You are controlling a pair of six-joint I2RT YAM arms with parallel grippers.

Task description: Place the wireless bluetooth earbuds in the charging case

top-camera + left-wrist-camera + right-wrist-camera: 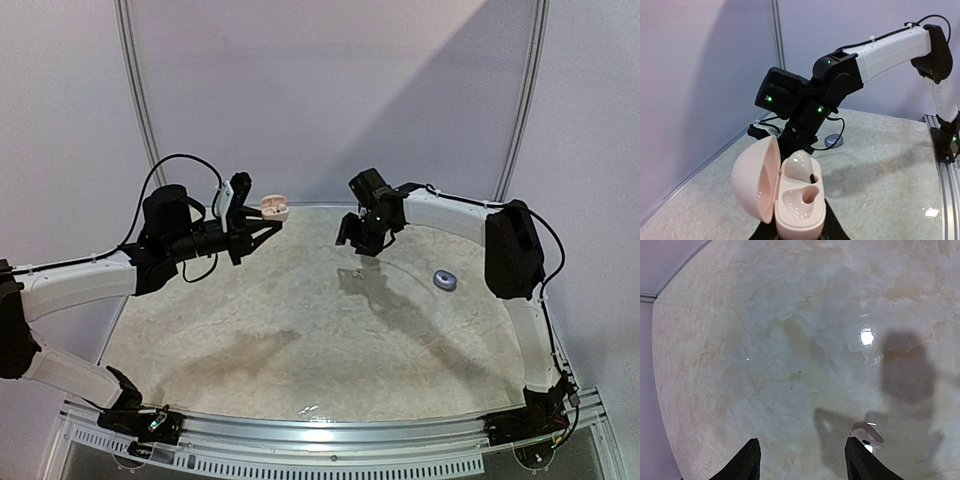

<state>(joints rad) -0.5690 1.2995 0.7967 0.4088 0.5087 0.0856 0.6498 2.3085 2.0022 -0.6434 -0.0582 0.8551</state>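
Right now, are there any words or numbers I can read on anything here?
No text can be read in any view.
pink charging case: plain, no print showing.
right arm: only green lights, no letters.
small blue-grey thing: too small to tell.

I count two grippers: the left gripper [268,222] and the right gripper [802,455]. One pink charging case [795,212]. Two buds: one earbud [799,167] in the case, one earbud [867,432] on the desk [300,340]. One small blue-grey oval thing [445,280].
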